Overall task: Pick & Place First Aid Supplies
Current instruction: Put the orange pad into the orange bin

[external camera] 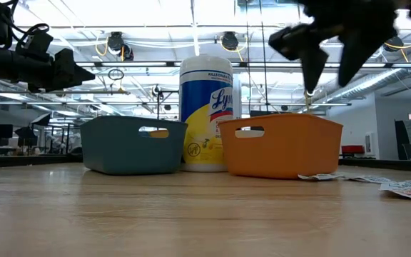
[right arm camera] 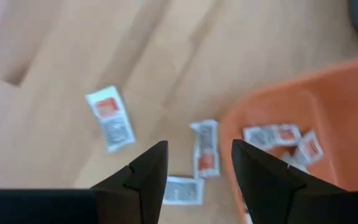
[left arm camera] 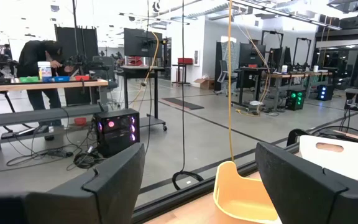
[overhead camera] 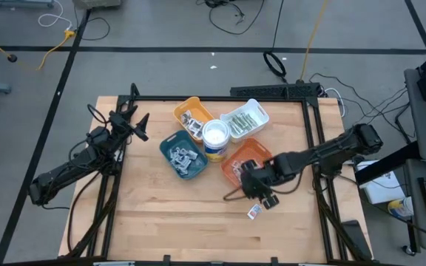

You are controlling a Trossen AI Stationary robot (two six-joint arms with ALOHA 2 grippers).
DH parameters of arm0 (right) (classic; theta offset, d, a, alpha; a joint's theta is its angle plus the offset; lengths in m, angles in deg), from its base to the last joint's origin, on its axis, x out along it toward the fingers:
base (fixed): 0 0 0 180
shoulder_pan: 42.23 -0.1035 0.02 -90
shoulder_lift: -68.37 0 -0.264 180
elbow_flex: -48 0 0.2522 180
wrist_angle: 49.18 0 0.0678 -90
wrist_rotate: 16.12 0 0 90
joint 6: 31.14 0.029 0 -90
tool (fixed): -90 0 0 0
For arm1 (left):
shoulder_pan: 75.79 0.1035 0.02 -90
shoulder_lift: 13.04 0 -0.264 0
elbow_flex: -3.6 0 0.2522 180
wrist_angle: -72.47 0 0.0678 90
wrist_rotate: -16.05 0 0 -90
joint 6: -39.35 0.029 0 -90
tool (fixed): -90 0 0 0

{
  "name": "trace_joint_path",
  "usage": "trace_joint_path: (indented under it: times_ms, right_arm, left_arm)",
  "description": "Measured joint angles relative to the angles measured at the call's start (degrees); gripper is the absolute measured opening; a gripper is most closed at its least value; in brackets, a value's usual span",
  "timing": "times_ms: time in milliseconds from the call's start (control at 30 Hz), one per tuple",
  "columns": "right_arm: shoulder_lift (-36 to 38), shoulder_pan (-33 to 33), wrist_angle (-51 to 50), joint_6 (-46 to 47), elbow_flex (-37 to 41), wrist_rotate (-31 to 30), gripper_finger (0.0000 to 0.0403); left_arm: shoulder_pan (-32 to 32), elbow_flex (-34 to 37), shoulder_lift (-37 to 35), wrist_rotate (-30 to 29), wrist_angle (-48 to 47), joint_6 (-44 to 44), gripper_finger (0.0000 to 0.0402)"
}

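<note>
Red-marked packet (right arm camera: 205, 148) lengthwise between open right claw (right arm camera: 199, 163) fingers, beside orange tray (right arm camera: 303, 99).

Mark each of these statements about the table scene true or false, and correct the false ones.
1. The right gripper hangs open above loose packets on the wood. True.
2. The orange tray is empty. False: several red-marked packets lie in it.
3. The left gripper holds a packet. False: it is open and empty, off to the table's left side.
4. A white tub stands among the trays. True.
5. The blue tray holds packets. False: it holds silver metal clips.
</note>
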Motion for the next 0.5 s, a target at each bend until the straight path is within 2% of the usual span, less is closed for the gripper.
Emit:
trace_joint_path:
  times_ms: [300,500]
  right_arm:
    - [0.0,-8.7,1.1,0.1,0.0,0.0,0.0169]
    - [-1.8,-12.1,1.6,4.4,1.8,-0.1,0.0169]
  left_arm:
    - [0.0,0.0,0.0,0.0,0.0,0.0,0.0308]
    - [0.0,0.0,0.0,0.0,0.0,0.0,0.0308]
